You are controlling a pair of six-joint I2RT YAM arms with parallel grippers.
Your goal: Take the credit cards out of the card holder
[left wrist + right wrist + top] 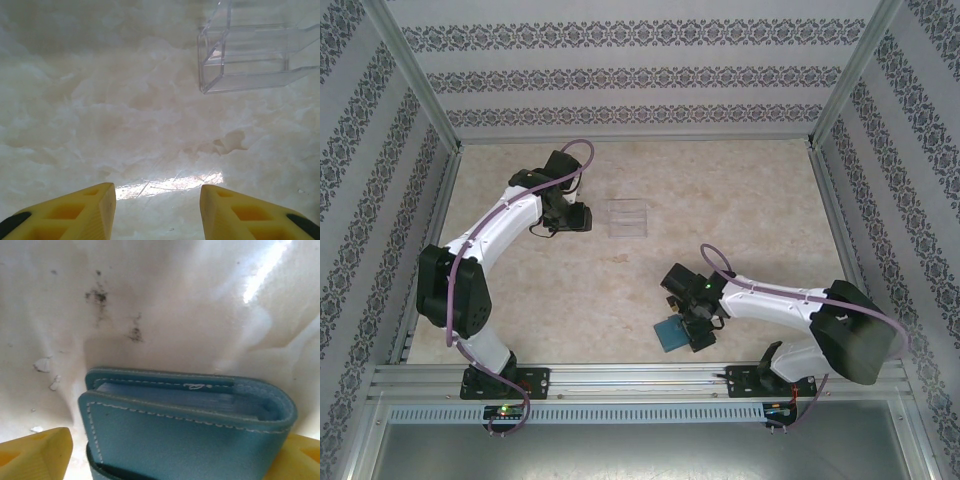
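Card holder (190,430) lay folded, ungripped, between the right gripper's (172,447) wide-parted jaws, contents blurred, while the empty, open left gripper (158,210) hovered near a clear tray (250,80).

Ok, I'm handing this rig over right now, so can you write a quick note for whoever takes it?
Left gripper: open, holding nothing, over the table near the clear tray.
Right gripper: open, fingers either side of the folded card holder at the near edge; firm grip unclear.
Done: nothing taken out yet.
To do: open the holder, pull the credit cards out.
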